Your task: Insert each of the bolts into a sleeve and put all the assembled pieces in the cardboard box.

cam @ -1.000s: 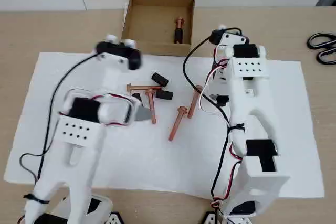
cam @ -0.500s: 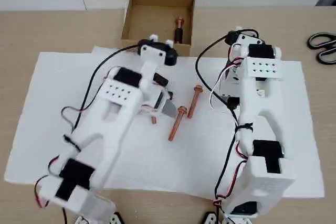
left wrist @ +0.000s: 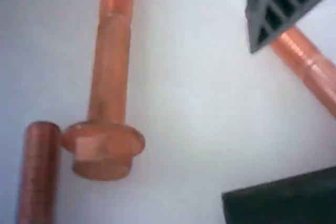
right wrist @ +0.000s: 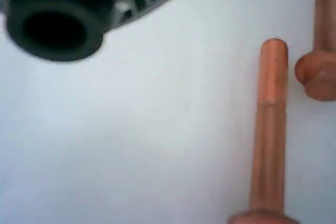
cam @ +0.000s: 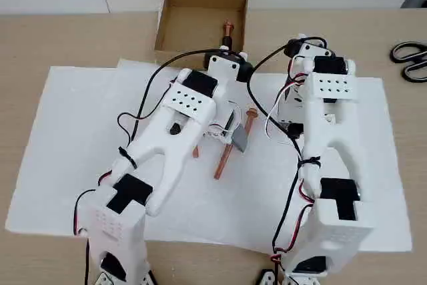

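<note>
Loose bolts lie on the white sheet (cam: 80, 131), and the cardboard box (cam: 193, 28) beyond it holds one assembled piece (cam: 227, 37). So I judge the step in hand is picking up a bolt to mate with the sleeve (right wrist: 52, 27), which my right gripper (cam: 283, 123) has clamped with its bore facing the bolts. To do it well, I should take the flanged bolt (left wrist: 107, 103) near its head, square across the shank. That leaves a long free end for the bore, and I must not nudge the neighbour (left wrist: 37, 177) lying just beside the head. My left arm is stretched low across the sheet's middle, left gripper (cam: 236, 135) over the bolts, jaws apart and empty; my right arm stands folded just beside it
</note>
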You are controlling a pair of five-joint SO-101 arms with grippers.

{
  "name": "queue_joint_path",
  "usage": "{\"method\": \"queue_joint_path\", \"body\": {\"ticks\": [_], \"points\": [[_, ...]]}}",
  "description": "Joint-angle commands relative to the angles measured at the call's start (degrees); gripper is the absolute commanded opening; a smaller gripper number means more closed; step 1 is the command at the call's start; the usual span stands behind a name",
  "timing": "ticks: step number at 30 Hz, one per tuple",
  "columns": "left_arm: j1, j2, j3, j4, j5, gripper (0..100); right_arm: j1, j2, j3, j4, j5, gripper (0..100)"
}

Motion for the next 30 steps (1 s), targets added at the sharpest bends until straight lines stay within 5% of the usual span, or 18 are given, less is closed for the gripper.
{"method": "queue_joint_path", "body": {"ticks": [1, 21, 30], "points": [[0.35, -0.09, -2.51, 0.53, 0.79, 33, 0.4, -3.91, -0.53, -1.1, 0.0, 0.4], [0.44, 5.98, 0.31, -4.57, 1.14, 33, 0.57, -3.91, -0.53, -0.92, 0.0, 0.4], [0.26, 6.07, 0.4, -5.54, 1.14, 24, 0.57, -3.91, -0.53, -0.66, 0.0, 0.4]]}}
